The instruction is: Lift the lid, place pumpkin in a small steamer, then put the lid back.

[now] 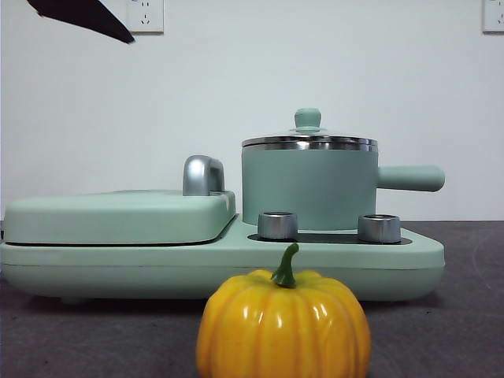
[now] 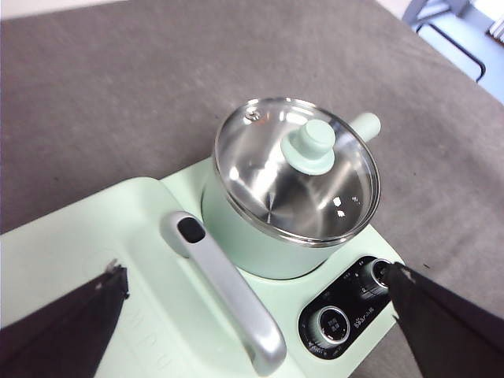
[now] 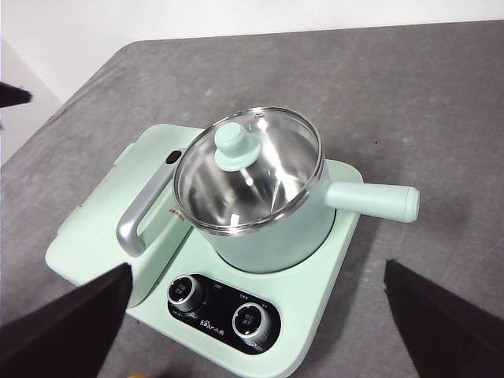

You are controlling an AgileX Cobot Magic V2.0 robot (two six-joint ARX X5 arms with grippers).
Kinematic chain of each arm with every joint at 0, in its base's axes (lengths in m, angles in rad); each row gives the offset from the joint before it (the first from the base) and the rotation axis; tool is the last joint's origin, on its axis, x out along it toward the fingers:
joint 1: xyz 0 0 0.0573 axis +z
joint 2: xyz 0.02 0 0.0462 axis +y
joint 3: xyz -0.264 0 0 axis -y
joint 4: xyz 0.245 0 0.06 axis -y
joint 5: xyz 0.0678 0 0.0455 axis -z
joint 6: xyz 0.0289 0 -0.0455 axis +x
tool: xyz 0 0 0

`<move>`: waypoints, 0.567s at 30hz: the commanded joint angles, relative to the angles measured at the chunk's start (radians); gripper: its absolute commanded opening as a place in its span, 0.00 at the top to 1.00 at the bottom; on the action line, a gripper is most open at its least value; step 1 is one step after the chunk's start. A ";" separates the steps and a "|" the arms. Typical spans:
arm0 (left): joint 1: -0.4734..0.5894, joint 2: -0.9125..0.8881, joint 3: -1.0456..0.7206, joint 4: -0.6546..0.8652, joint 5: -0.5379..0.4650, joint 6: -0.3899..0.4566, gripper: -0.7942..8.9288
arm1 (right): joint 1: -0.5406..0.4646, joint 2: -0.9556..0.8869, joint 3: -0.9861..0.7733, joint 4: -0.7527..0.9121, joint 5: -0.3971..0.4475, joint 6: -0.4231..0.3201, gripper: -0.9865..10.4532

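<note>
The pumpkin [image 1: 283,324], glossy yellow-orange with a green stem, stands on the table in front of the cooker, nearest the front camera. Behind it the small steamer [image 1: 309,193] sits on the cooker's right half, its straight handle [image 1: 409,178] pointing right. The lid [image 1: 309,142] rests shut on it, mint knob [image 1: 307,118] on top. My left gripper [image 2: 253,272] hovers open high above the cooker, with the lid [image 2: 295,177] and the steamer [image 2: 236,232] beyond its jaws. My right gripper [image 3: 258,269] also hangs open above the steamer [image 3: 276,244] and the lid [image 3: 248,169]. Neither holds anything.
A flat wide mint-green cover [image 1: 118,216] with a chrome handle [image 1: 203,175] fills the cooker's left half. Two metal dials [image 1: 277,225] [image 1: 379,228] stand on the cooker's front edge. A black arm tip [image 1: 83,16] shows at the front view's top left corner.
</note>
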 commanded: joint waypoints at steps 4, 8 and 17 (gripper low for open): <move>-0.055 0.138 0.117 -0.016 0.002 0.009 0.37 | 0.003 0.007 0.018 -0.012 -0.003 -0.011 0.46; -0.098 0.256 0.231 -0.087 0.000 0.035 0.37 | 0.007 0.008 0.018 -0.040 -0.002 -0.011 0.46; -0.177 0.532 0.584 -0.264 -0.062 0.060 0.39 | 0.012 0.008 0.018 -0.086 -0.002 -0.011 0.46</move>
